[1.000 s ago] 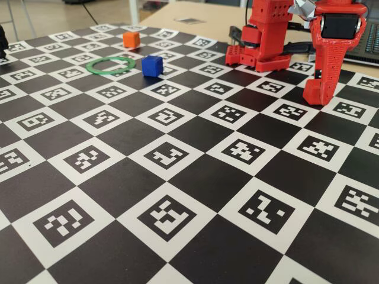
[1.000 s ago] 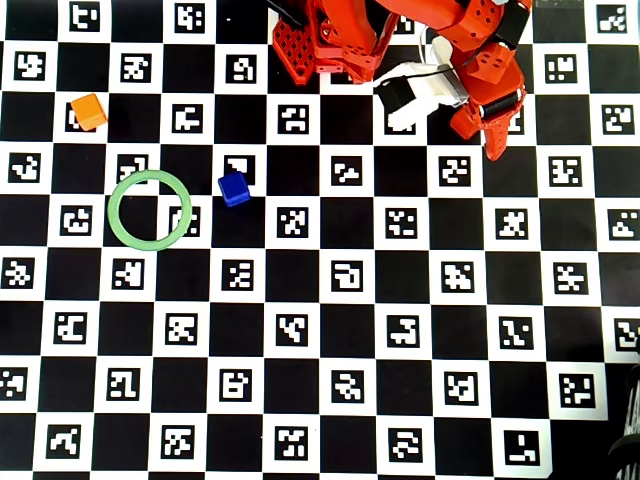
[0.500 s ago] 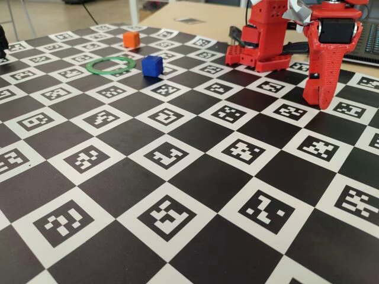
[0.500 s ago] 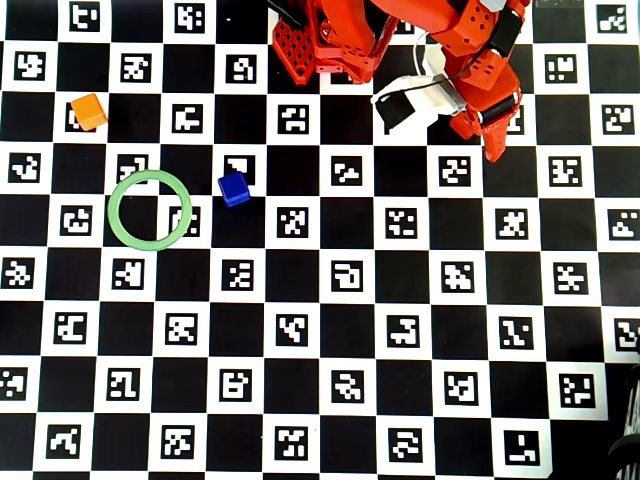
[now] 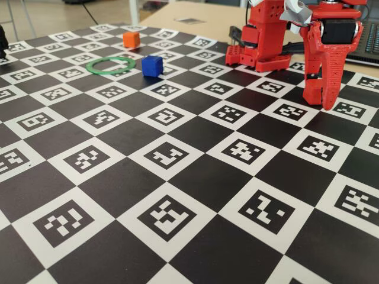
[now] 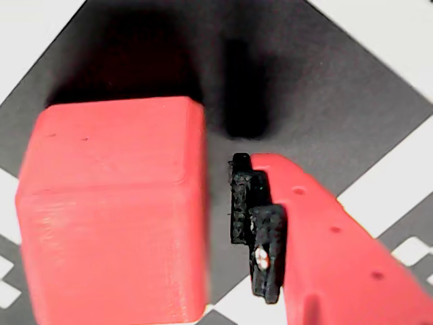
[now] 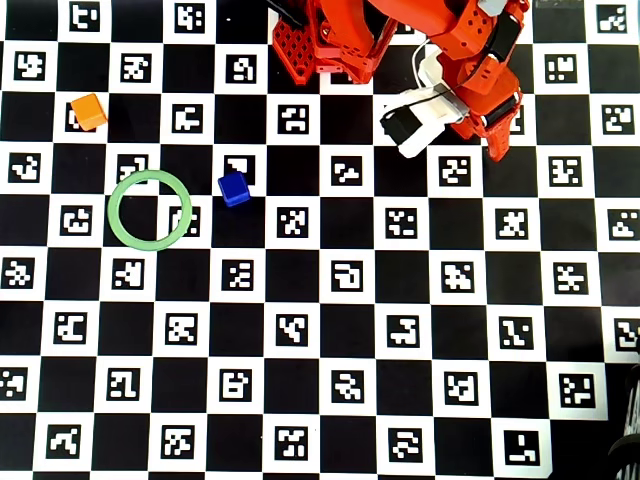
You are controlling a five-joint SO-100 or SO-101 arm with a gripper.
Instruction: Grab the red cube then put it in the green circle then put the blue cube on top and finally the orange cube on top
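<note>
Only wrist view: red cube point(image 6: 115, 210).

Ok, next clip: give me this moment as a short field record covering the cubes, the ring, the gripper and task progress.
red cube: on the board, beside one gripper finger in the wrist view; a gap shows, not gripped; hidden in the other views
green circle: flat on the board, empty
blue cube: just right of the ring in the overhead view, apart from it
orange cube: above and left of the ring in the overhead view
gripper: low over the board beside the arm's base, pointing down
progress: nothing stacked yet
</note>
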